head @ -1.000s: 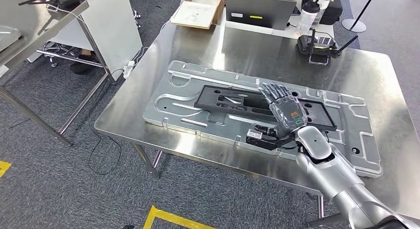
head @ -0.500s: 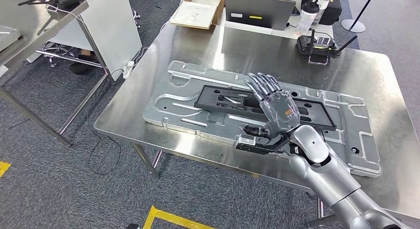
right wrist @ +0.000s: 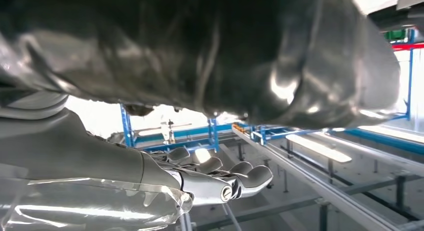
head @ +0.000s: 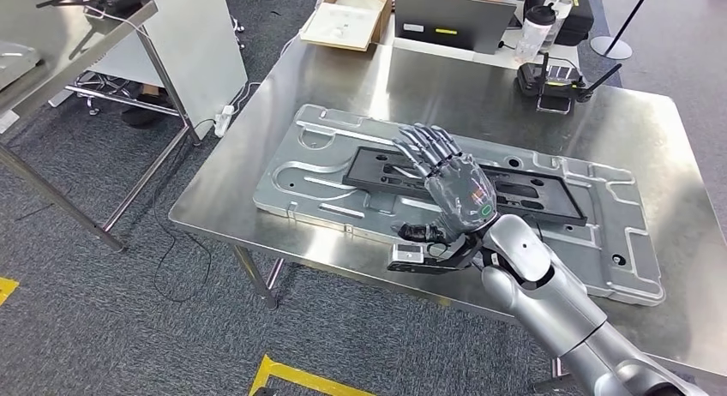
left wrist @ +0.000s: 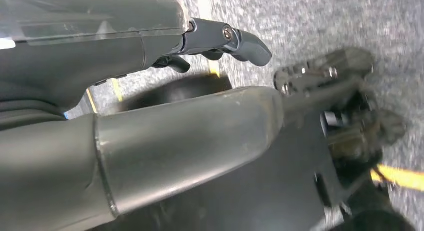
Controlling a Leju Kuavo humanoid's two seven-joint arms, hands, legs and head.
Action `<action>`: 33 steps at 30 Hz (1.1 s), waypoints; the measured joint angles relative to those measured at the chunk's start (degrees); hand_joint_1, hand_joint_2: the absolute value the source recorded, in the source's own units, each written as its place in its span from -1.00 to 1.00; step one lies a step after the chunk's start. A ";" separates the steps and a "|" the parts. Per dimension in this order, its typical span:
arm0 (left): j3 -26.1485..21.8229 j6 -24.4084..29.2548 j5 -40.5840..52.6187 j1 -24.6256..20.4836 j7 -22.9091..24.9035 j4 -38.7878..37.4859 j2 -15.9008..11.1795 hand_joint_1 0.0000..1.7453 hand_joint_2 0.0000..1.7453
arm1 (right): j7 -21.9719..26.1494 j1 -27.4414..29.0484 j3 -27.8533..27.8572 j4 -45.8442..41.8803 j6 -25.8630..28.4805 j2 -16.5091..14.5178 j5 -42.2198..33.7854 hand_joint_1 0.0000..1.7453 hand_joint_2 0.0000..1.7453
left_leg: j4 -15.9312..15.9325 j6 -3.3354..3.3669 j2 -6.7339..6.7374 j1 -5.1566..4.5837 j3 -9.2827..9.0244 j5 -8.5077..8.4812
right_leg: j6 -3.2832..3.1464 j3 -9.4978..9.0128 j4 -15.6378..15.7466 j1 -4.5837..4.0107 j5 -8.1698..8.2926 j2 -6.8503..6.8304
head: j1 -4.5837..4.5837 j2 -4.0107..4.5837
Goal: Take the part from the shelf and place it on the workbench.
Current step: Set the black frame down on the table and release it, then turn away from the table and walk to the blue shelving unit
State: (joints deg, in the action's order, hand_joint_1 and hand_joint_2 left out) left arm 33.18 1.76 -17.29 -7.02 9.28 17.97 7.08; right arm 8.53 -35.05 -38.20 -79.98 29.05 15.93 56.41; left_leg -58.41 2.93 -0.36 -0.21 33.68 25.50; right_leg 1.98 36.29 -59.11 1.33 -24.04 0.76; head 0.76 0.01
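At the far left of the head view a second steel-topped table stands level on metal legs, well apart from the steel workbench [head: 429,96] that takes up the middle. On the bench lies a large silvery plate [head: 617,220] with milled channels, and the part [head: 377,166], a long black flat frame with slots, rests on top of it, running left to right. The right hand [head: 452,190] hovers over the middle of the part with its fingers [head: 420,143] spread apart and straight, holding nothing (the thumb sticks out toward the bench's near edge). Along the far edge sit an open cardboard box [head: 351,19], a laptop [head: 450,21], a bottle [head: 535,27] and a black controller [head: 549,75]. The left hand [left wrist: 125,51] hangs over grey carpet; whether its fingers are apart or together cannot be told.
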 joint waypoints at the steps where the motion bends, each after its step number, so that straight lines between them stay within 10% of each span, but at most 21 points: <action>1: 0.21 0.01 0.11 -0.14 0.04 -0.18 0.25 -1.00 -1.00 | -0.02 -0.18 -0.22 0.02 -0.02 -0.02 0.00 -1.00 -1.00 | 0.39 0.32 0.00 0.21 -0.10 -0.33 | 0.08 0.55 -1.34 -0.03 -1.14 -0.10 | 0.01 0.01; 4: 0.74 0.92 0.00 -0.28 -0.03 -0.73 0.93 -1.00 -1.00 | -0.04 -0.48 -0.92 0.25 -0.11 -0.04 0.01 -1.00 -1.00 | 0.69 0.77 -0.16 0.36 0.15 -0.80 | 0.33 4.64 -11.25 0.04 -6.96 -0.35 | 0.01 0.00; 6: 0.79 2.43 -0.32 -0.09 -0.43 -1.11 1.69 -1.00 -1.00 | -0.04 -0.38 -1.42 0.49 -0.16 0.01 0.09 -1.00 -1.00 | 0.52 0.69 -0.63 0.36 0.39 -0.87 | 0.52 6.00 -15.05 0.13 -7.97 -0.40 | 0.00 0.01; 11: 0.79 3.95 -0.21 -0.18 -0.85 -1.62 2.89 -1.00 -1.00 | -0.11 -0.43 -2.16 0.63 -0.43 0.46 0.21 -1.00 -1.00 | -0.51 -0.61 -2.80 0.39 0.90 -0.64 | 0.28 -1.94 -1.03 0.56 -2.34 1.75 | -0.01 -0.01; 16: 0.83 4.03 0.00 -0.29 -0.78 -1.98 2.94 -1.00 -1.00 | -0.23 -0.58 -2.69 0.61 -1.05 0.74 0.30 -1.00 -1.00 | -1.95 -2.29 -3.01 0.31 2.03 0.26 | -1.58 -2.23 -0.11 0.47 -2.15 -0.05 | -0.07 0.01; 21: 0.90 4.40 0.51 -0.45 -0.34 -2.22 2.95 -1.00 -1.00 | -0.27 -0.58 -3.07 0.58 -1.37 0.85 0.33 -1.00 -1.00 | -17.00 -2.99 -0.53 0.31 8.41 7.26 | -2.51 -2.19 0.04 0.08 -2.13 -2.88 | -0.14 -0.01; 26: 0.95 4.93 0.76 0.12 -0.01 -2.51 2.99 -1.00 -1.00 | -0.38 -0.74 -3.24 0.57 -1.78 0.93 0.39 -1.00 -1.00 | -2.41 -2.07 3.45 -0.12 0.96 0.63 | -1.95 -2.45 -0.20 -0.52 -2.49 -5.41 | -0.13 0.01; 29: 0.96 5.24 0.81 0.24 -0.02 -2.58 3.17 -1.00 -1.00 | -0.43 -0.85 -3.26 0.54 -1.95 1.09 0.43 -1.00 -1.00 | -0.63 -1.00 3.24 -0.44 0.63 0.33 | -1.23 -2.54 -0.12 -0.96 -2.53 -7.11 | -0.09 0.01; 33: 0.97 5.72 0.79 0.06 -0.25 -2.58 3.54 -1.00 -1.00 | -0.58 -1.02 -3.39 0.48 -1.95 1.32 0.44 -1.00 -1.00 | -0.02 0.38 0.80 0.01 0.64 -0.48 | -0.11 -0.14 -6.27 -0.43 -6.83 -2.57 | -0.09 0.01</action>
State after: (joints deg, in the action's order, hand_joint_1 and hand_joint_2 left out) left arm 34.15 7.49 -16.51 -6.96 9.03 15.39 10.62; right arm 7.96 -36.06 -41.59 -79.50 27.10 17.26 56.85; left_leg -58.43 3.30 0.43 -0.20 34.31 25.02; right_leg 1.87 36.15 -65.38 0.91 -30.87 -1.82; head 0.67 0.02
